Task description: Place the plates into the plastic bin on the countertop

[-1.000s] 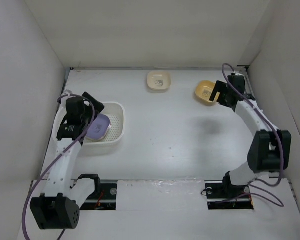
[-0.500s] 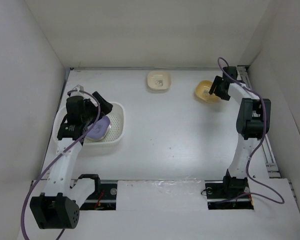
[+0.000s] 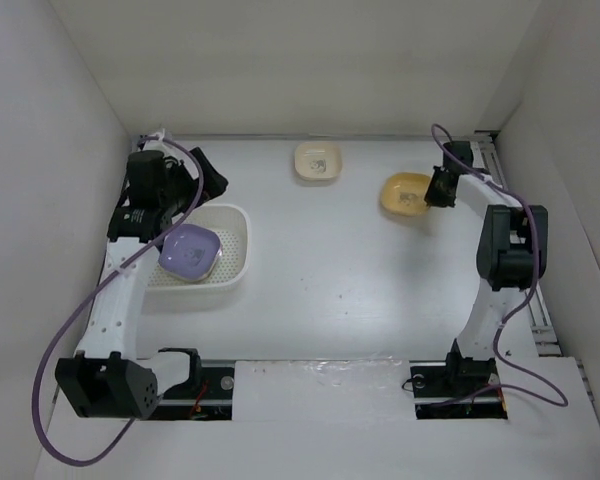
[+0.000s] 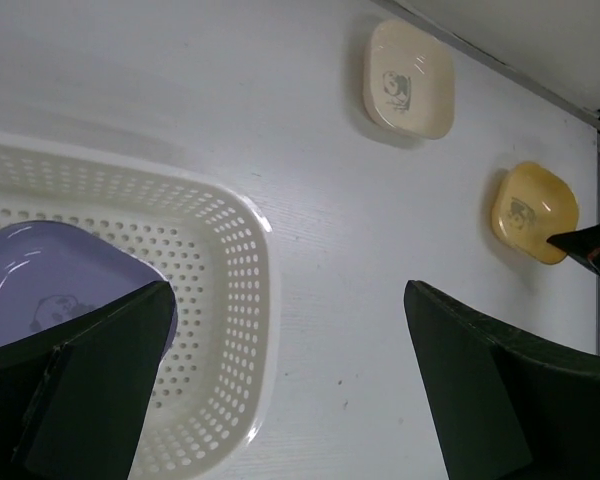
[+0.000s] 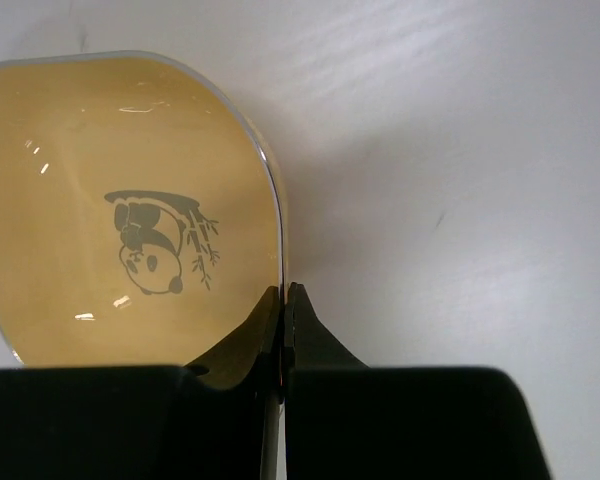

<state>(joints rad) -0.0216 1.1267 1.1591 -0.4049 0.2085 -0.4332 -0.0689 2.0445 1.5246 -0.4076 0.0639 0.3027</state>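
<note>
Lifted clear of the plastic bin (image 3: 235,240) since a second ago, the left gripper (image 3: 206,172) hangs wide open and empty. The purple plate (image 3: 188,250) lies inside the bin, centre left. The right gripper (image 5: 283,298) now pinches the orange-yellow plate (image 3: 402,193) by its rim, upper right. The cream plate (image 3: 317,161) still waits, top centre.

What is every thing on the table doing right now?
bin: holds a stack of plates.
purple plate: lying inside it.
cream plate: on the countertop, untouched.
right end effector: shut on the yellow plate.
yellow plate: pinched at its rim.
left end effector: open, empty.
</note>
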